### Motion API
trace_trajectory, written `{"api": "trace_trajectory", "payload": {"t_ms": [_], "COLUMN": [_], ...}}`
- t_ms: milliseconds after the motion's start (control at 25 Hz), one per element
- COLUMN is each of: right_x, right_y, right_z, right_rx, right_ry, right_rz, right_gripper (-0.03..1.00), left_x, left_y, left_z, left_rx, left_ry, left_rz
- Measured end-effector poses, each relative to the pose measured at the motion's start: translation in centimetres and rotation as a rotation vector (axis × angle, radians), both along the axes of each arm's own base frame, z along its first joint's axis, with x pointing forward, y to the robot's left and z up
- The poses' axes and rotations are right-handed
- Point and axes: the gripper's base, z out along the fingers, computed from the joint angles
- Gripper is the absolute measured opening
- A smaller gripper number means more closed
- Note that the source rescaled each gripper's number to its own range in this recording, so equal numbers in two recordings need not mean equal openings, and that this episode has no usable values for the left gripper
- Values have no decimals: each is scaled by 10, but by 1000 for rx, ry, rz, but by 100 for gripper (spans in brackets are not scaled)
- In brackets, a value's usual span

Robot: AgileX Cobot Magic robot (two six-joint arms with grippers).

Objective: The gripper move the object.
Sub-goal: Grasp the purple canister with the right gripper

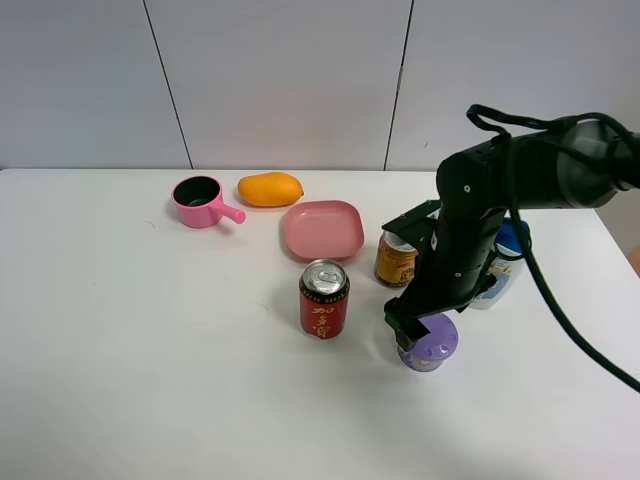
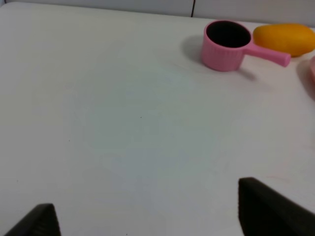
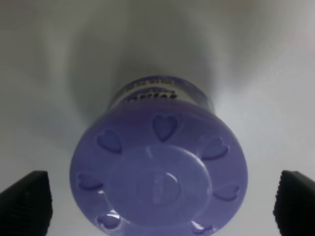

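Observation:
The lilac-purple container [image 1: 433,346] stands on the white table, to the right of the red can. Its heart-patterned lid fills the right wrist view [image 3: 157,172]. My right gripper [image 1: 412,322] hangs right over the container, open, with one black fingertip [image 3: 25,202] on each side of it and a gap to the lid on both sides. My left gripper [image 2: 147,214] is open and empty above bare table. It does not show in the exterior high view.
A red can [image 1: 324,300], a gold can [image 1: 396,260] and a white-blue bottle [image 1: 506,268] stand close around the container. A pink plate [image 1: 322,228], an orange mango [image 1: 270,188] and a pink pot [image 1: 203,202] lie farther back; the pot also shows in the left wrist view [image 2: 227,39].

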Motion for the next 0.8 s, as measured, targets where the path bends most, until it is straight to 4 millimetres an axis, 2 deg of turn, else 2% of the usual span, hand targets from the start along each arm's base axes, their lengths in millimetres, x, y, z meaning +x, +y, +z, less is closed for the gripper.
{"api": "trace_trajectory", "payload": {"t_ms": [520,560,600,680,800], "right_x": [3,3,3,3,3], "right_y": [2,2,2,2,2], "right_z": [-26,-27,-27,-27,-27], "right_rx": [-29,-30,-31,-32,-33], "right_ry": [50,53,54,55,59], "right_rz": [4,4,4,7,12], "right_gripper": [75,71,59,2,0], "left_x": [0,0,0,0,0], "left_y": [0,0,0,0,0], "left_z": [0,0,0,0,0], "left_rx": [0,0,0,0,0], "left_ry": [0,0,0,0,0], "left_rz": [0,0,0,0,0]}}
